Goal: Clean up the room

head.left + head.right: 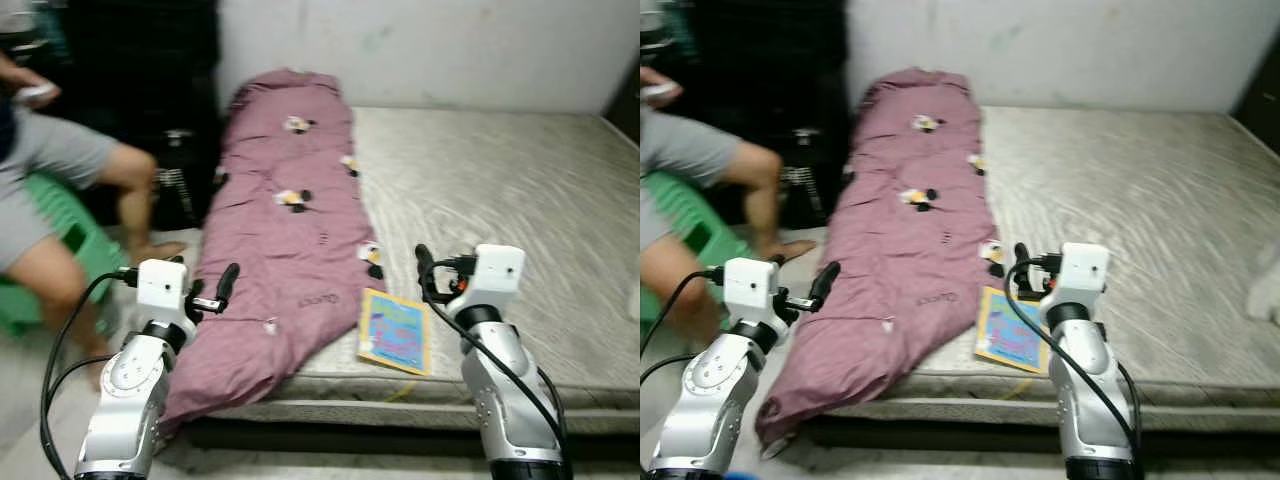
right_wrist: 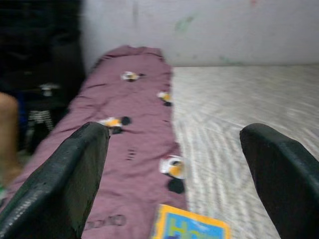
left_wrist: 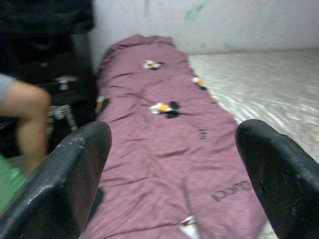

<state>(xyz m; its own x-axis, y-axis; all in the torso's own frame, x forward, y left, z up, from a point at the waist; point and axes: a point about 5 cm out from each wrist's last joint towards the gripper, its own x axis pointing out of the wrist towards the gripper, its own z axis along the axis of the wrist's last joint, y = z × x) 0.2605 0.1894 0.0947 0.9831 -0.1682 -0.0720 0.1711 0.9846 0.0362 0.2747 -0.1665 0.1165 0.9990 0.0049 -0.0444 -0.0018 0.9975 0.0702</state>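
A bare grey mattress (image 1: 500, 190) is lying on a low dark base against a pale wall, and everything here is placed from it. A mauve blanket (image 1: 290, 240) printed with small cartoon figures is stretching along the mattress's left side, from the wall end down to the near edge, where its lower part is spilling over the side toward the floor. A colourful book (image 1: 396, 331) is lying flat on the mattress just beside the blanket, close to the near edge.

The left gripper (image 1: 222, 290) is hovering over the overhanging part of the blanket at the mattress's near left corner, its fingers (image 3: 75, 174) spread wide and holding nothing. The right gripper (image 1: 428, 268) is hovering above the near edge of the mattress, just beyond the book, its fingers (image 2: 70, 174) also spread and empty.

Off the mattress's left side, a person (image 1: 60, 190) in grey shorts is sitting on a green stool (image 1: 70, 250).
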